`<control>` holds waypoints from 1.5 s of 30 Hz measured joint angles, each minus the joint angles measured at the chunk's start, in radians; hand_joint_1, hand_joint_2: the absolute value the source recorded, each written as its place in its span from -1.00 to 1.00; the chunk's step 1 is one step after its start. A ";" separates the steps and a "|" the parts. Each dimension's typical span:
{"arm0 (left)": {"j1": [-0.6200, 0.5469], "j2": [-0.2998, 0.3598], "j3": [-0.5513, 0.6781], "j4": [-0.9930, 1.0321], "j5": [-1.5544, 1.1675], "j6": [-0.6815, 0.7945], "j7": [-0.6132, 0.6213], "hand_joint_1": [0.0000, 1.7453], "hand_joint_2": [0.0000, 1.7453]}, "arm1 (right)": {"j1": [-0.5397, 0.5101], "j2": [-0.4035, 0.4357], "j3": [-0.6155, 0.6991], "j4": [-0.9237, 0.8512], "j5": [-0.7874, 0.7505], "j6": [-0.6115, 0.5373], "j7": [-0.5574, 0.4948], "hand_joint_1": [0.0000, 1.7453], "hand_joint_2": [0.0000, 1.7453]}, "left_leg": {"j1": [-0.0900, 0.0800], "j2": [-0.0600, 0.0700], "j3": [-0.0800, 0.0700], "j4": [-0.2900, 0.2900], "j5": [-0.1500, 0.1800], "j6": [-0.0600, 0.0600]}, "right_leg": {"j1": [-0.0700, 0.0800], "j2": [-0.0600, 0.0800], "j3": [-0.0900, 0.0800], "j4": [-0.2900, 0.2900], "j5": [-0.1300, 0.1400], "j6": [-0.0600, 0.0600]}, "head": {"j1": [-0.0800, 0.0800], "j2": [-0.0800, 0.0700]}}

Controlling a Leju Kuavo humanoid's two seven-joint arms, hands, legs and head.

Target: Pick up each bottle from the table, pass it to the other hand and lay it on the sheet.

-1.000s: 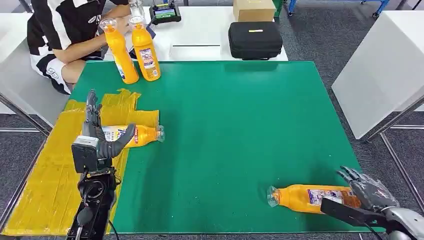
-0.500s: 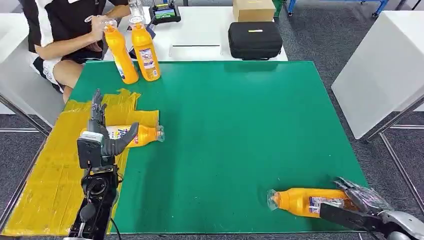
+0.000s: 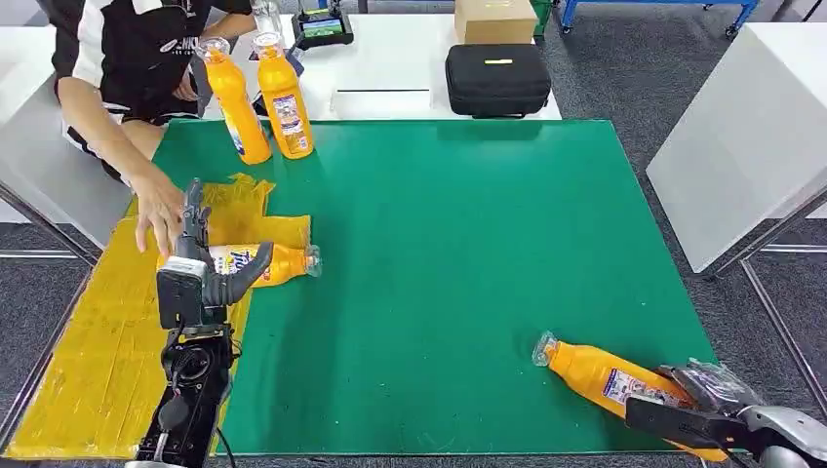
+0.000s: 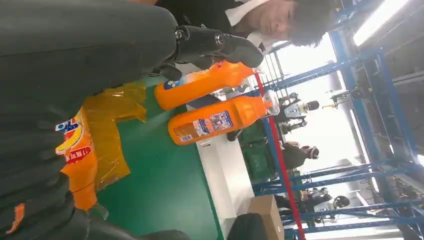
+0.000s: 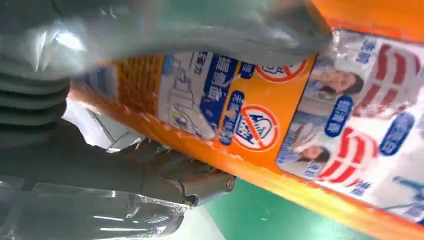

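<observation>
Bottle [image 3: 624,382] under pickup lies at the near right of the green surface [image 3: 458,234], cap end angled toward the middle, base end under the right hand [image 3: 710,388]. We find that hand's fingers [image 5: 190,182] wrapped round the labelled body, thumb on one side and fingers on the other, so we judge the step in hand to be the grasp and lift of this bottle. It is orange, with a clear cap and a printed label of blue and red marks on its side.

A second bottle [image 3: 255,263] lies partly on the yellow sheet [image 3: 88,341], just by the left hand [image 3: 200,263], whose fingers stand apart and hold nothing. A person's hand [image 3: 156,210] reaches in beside it. Two more bottles [image 3: 259,97] stand upright at the far left corner.

Next, in our judgement, the right hand must raise its bottle clear and turn it upright.
</observation>
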 measured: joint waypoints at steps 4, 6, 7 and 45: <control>0.000 0.001 0.000 0.001 0.006 0.000 -0.002 -1.00 1.00 | -0.008 0.013 0.011 0.010 0.047 -0.095 0.001 1.00 1.00 | 0.000 0.000 0.000 0.000 0.000 0.000 | 0.000 0.000 0.000 0.000 0.000 0.000 | 0.000 0.000; 0.000 0.001 0.000 0.001 0.006 -0.002 -0.003 -1.00 1.00 | -0.017 0.035 0.017 0.016 0.072 -0.153 -0.012 1.00 1.00 | 0.000 0.000 0.000 0.000 0.000 0.000 | 0.000 0.000 0.000 0.000 0.000 0.000 | 0.000 0.000; 0.000 0.001 0.000 0.001 0.005 -0.003 -0.003 -1.00 1.00 | -0.023 0.050 0.020 0.018 0.084 -0.184 -0.023 1.00 1.00 | 0.000 0.000 0.000 0.000 0.000 0.000 | 0.000 0.000 0.000 0.000 0.000 0.000 | 0.000 0.000; 0.036 -0.020 -0.178 -0.067 -0.064 -0.188 0.079 -1.00 1.00 | -0.237 0.707 0.003 0.068 -0.241 -0.633 -0.237 1.00 1.00 | 0.002 0.000 -0.002 0.000 0.001 -0.001 | 0.002 0.000 -0.001 0.001 0.000 0.000 | 0.000 0.000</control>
